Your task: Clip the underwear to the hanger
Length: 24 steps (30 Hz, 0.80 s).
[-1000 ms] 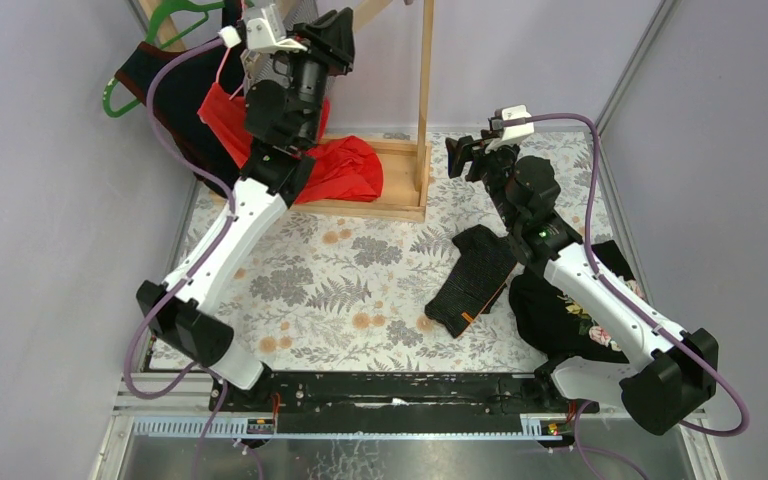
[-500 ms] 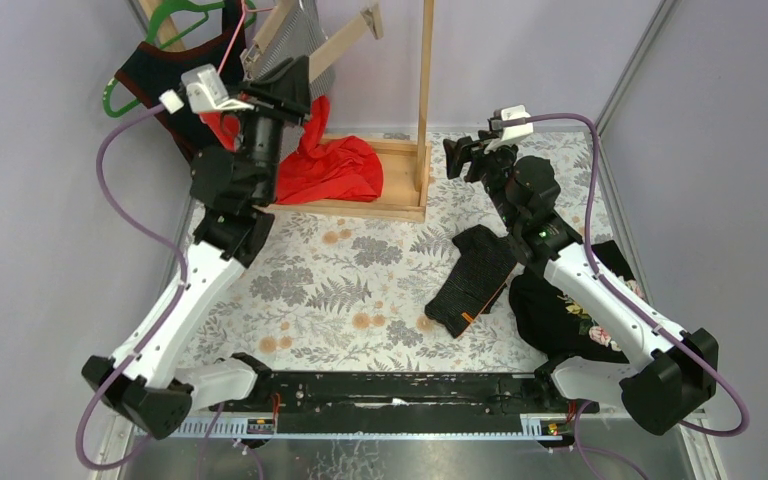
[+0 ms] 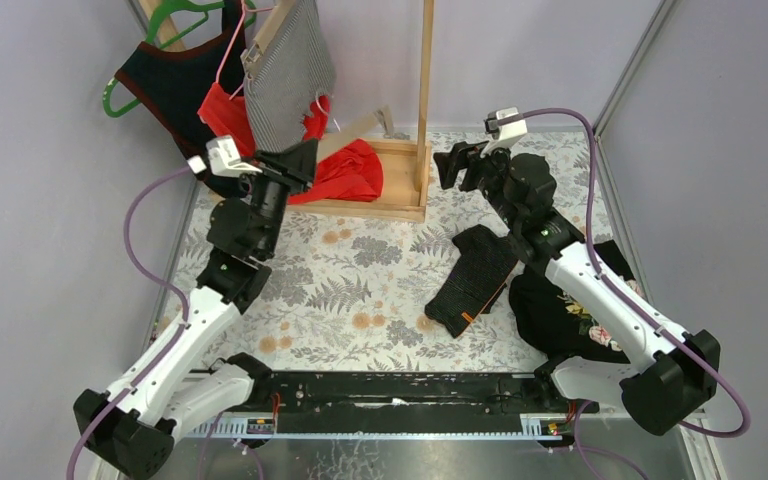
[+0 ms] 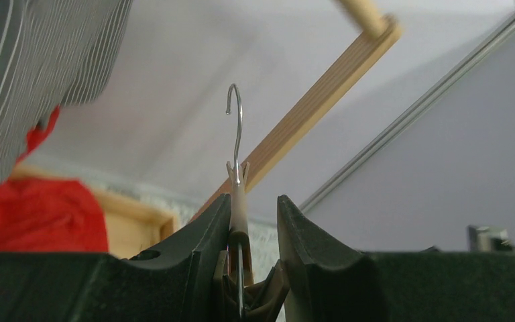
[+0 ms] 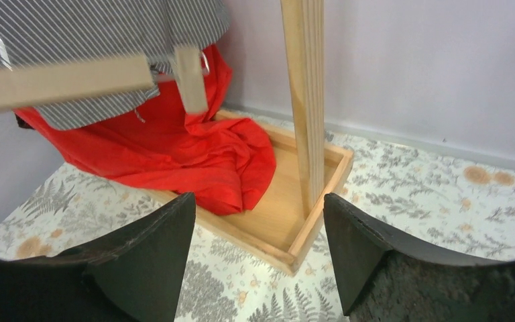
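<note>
Pale wall [image 4: 167,74]; hanger [image 4: 239,204] between left jaws

Cloth [image 3: 355,168] in tray [image 3: 400,212] at back, underwear [image 3: 472,280] on table [image 3: 340,290] before it, perhaps touching another garment [image 3: 560,322].

Pale lilac walls [image 3: 50,250]; fern-print tablecloth [image 3: 350,290]; wooden rack [image 3: 425,100].
</note>
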Each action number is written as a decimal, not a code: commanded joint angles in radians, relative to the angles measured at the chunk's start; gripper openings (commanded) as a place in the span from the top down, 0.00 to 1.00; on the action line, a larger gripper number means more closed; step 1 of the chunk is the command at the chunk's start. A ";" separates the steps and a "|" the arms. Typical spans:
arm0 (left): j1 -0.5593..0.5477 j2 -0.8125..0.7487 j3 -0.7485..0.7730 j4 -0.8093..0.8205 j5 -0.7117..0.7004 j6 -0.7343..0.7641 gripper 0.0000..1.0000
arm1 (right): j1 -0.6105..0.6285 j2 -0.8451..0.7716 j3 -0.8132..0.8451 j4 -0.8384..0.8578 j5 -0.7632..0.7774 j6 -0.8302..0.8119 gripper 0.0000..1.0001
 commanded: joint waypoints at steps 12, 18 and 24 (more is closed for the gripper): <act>-0.050 -0.106 -0.460 0.115 -0.018 -0.309 1.00 | 0.003 0.003 -0.132 -0.093 -0.142 0.122 0.22; -0.102 -0.094 -0.571 0.201 -0.073 -0.342 1.00 | 0.011 0.089 -0.175 -0.101 -0.254 0.175 0.22; -0.151 -0.067 -0.641 0.331 -0.148 -0.353 1.00 | 0.041 0.180 -0.209 -0.083 -0.274 0.219 0.22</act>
